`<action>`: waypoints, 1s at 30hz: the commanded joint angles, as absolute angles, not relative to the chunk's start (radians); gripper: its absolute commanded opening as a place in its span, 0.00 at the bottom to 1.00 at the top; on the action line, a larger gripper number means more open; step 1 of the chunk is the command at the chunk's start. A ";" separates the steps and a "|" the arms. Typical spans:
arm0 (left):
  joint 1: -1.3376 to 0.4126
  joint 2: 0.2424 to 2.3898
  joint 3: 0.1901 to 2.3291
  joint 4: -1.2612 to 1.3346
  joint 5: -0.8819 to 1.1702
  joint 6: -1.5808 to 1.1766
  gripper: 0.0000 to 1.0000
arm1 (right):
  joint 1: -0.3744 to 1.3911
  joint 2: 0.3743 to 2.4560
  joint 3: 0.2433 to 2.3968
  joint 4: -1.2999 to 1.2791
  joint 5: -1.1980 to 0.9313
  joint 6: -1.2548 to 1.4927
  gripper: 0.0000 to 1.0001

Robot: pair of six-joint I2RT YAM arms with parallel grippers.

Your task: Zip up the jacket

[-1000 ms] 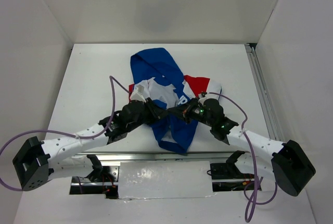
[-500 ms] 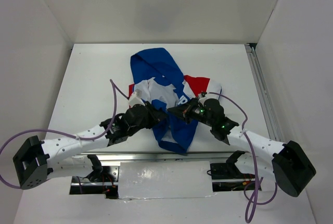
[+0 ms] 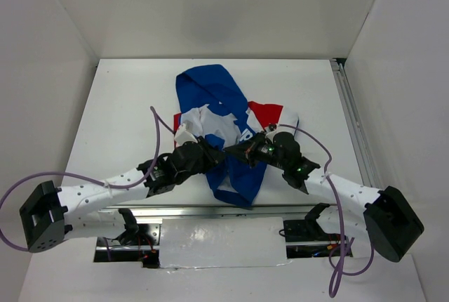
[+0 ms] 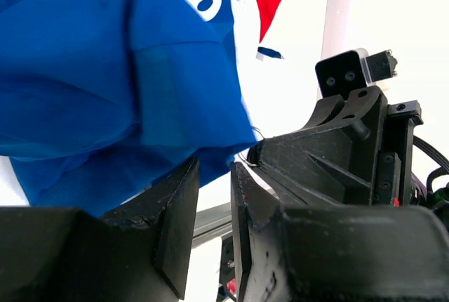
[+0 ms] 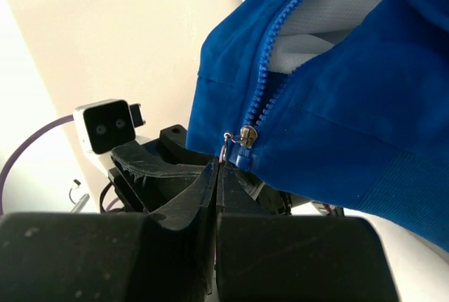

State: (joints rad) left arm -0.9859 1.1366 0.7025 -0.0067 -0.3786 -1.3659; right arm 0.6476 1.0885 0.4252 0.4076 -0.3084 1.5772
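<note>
Bright, even light falls from above, and the white worktop [image 3: 119, 105] glows with only faint shadows on it. In the left wrist view the jacket [image 4: 91, 70] looks a bit fuzzy up close.

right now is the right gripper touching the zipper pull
Touching. The right wrist view shows the right gripper shut on the ring of the zipper pull.
</note>
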 commanded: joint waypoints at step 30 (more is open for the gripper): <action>-1.058 1.169 0.807 -0.140 -0.637 -1.494 0.42 | 0.647 1.091 0.482 0.457 -0.364 1.555 0.00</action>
State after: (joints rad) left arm -1.0557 1.2137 0.8227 -0.2470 -0.5896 -1.5707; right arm 0.6476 1.0874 0.4385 0.4053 -0.3382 1.5665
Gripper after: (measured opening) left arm 0.417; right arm 0.006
